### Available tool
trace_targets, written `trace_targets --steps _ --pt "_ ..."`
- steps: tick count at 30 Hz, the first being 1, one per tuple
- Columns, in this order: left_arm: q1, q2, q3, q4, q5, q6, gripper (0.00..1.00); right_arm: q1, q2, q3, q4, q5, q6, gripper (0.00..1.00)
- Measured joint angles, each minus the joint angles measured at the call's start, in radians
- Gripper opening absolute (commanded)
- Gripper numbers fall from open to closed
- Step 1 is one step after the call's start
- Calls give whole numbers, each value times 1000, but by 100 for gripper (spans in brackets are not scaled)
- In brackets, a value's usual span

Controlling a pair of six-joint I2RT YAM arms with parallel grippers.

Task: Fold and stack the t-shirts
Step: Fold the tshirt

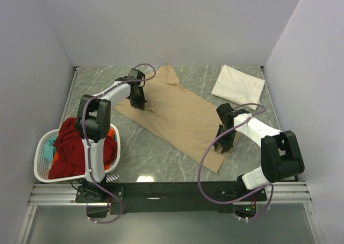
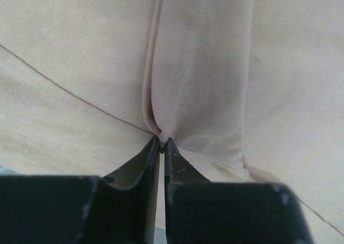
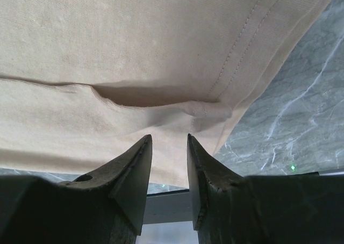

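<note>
The tan t-shirt (image 1: 180, 115) lies spread flat and slanted across the middle of the marble table. My left gripper (image 1: 138, 101) sits at its far left edge. In the left wrist view the left gripper (image 2: 162, 140) is shut on a pinched ridge of the tan cloth (image 2: 193, 83). My right gripper (image 1: 222, 146) is at the shirt's near right corner. Its jaws (image 3: 168, 142) stand open a little above the hemmed edge of the tan shirt (image 3: 134, 40), with nothing between them. A cream-white t-shirt (image 1: 238, 84), folded to a flat rectangle, lies at the back right.
A white laundry basket (image 1: 42, 159) stands at the near left, beside the left arm's base, holding red (image 1: 69, 147), orange and teal shirts. Grey walls close in the table on three sides. Bare marble table (image 3: 301, 109) shows right of the shirt's corner.
</note>
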State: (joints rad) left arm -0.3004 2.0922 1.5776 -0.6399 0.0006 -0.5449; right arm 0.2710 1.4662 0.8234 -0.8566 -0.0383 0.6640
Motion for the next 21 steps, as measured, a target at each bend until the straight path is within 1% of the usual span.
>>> trace_targets --steps 4,12,21 --pt "-13 0 21 -2 0 1 0 0 0 0 0 0 0 40" --pt "-63 11 109 1 2 1 0 0 0 -12 0 0 -2 39" --pt "-101 88 200 8 11 1 0 -1 0 -13 -1 6 -12 39"
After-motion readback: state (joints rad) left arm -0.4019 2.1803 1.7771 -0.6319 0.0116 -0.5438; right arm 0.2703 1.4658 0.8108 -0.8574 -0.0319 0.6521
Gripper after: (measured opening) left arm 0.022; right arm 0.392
